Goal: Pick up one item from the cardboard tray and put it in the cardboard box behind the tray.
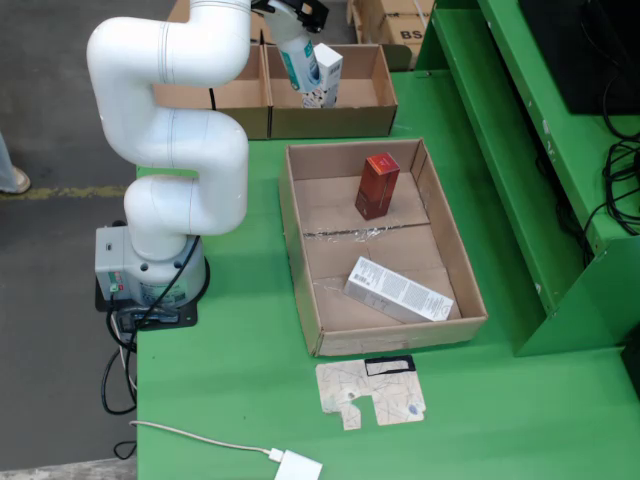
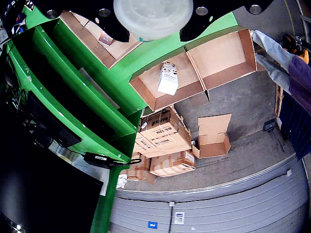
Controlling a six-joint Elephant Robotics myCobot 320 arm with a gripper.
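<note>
Arm: the white arm (image 1: 170, 130) rises from its base (image 1: 150, 270) at the left edge of the green table (image 1: 240, 370) and reaches to the far end of it in the fixed view.
Tool: the gripper (image 1: 300, 15) hangs above the far boxes at the top edge of the fixed view; in the riding view a pale round disc (image 2: 153, 17) fills the top of the frame. Whether it presses on anything cannot be told.
Tray: the wide cardboard tray (image 1: 300, 250) lies on the table in front of the far boxes, open side up.
Tray contents: a red box (image 1: 377, 185) stands upright in the far half; a long white box (image 1: 398, 290) lies flat and slantwise in the near half.
Far boxes: two open cardboard boxes stand side by side behind the tray, the right box (image 1: 355, 118) and the left box (image 1: 235, 105).
Task item: a white bottle with a teal label is held by the gripper; a white carton (image 1: 322, 75) stands upright inside the right box, just below the tool; the riding view shows it (image 2: 168, 78) against that box's floor, near the dividing wall.
Foreground: a flat cardboard scrap (image 1: 370, 392) lies on the table near the tray's front wall; a white adapter (image 1: 298, 467) with its cable sits at the bottom edge.
</note>
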